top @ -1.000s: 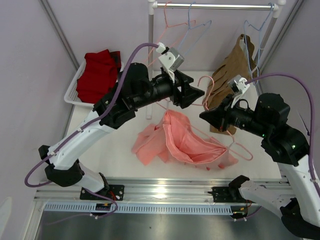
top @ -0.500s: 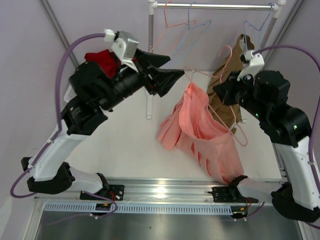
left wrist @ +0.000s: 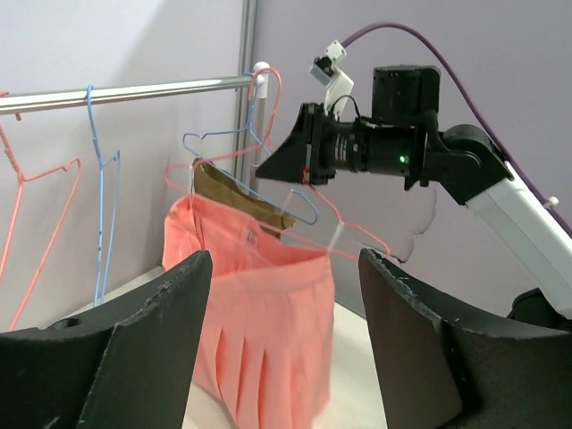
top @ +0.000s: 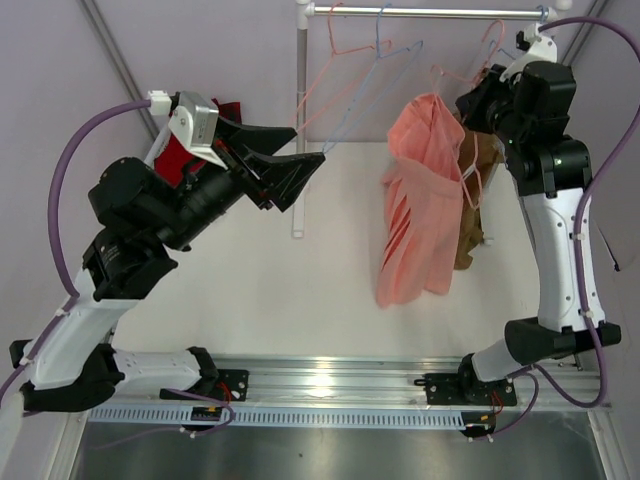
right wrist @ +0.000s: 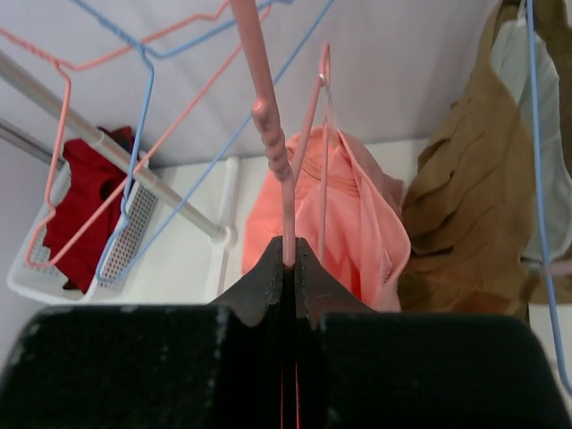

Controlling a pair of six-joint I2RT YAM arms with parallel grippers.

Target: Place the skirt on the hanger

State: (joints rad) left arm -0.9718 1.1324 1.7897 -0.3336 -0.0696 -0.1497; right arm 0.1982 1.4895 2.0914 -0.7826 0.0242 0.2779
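Observation:
The salmon-pink pleated skirt (top: 418,200) hangs in the air on the pink wire hanger (top: 447,72), clear of the table, just in front of the brown garment. My right gripper (right wrist: 288,243) is raised near the rail and shut on the hanger's wire (right wrist: 273,134), with the skirt (right wrist: 357,223) draped below it. My left gripper (top: 300,165) stands open to the left of the skirt, apart from it. In the left wrist view the skirt (left wrist: 259,322) shows between its spread fingers (left wrist: 152,340), further off, with the right gripper (left wrist: 290,161) above.
A clothes rail (top: 430,13) on a white post (top: 299,120) crosses the back, carrying empty pink and light-blue hangers (top: 372,70) and a brown garment (top: 478,205). A white basket (right wrist: 125,232) with dark red cloth (right wrist: 80,197) sits at the back left.
The right arm has lifted the hanger with the skirt off the table up towards the rail. The left arm has drawn back up and to the left, with its jaws open.

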